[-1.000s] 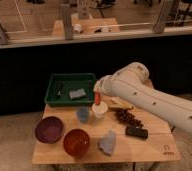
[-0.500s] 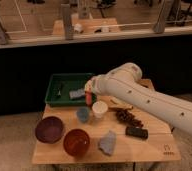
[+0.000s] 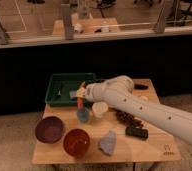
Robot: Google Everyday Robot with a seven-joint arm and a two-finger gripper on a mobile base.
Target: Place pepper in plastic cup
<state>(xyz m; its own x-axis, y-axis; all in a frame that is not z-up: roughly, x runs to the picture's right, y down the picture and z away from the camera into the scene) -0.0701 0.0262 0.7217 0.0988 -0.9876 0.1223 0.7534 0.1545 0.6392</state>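
The gripper (image 3: 80, 93) hangs over the table's (image 3: 154, 150) back-left part, just in front of the green tray (image 3: 64, 82); its fingers are closed around the middle of the pepper (image 3: 80, 102), which hangs upright over the plastic cup (image 3: 82, 116); whether the pepper's lower tip dips inside the cup or is above its rim I cannot tell; a white cup (image 3: 99, 110) stands just beside it on the right; a purple bowl (image 3: 49, 129) and an orange-red bowl (image 3: 76, 142) sit nearer the front edge.
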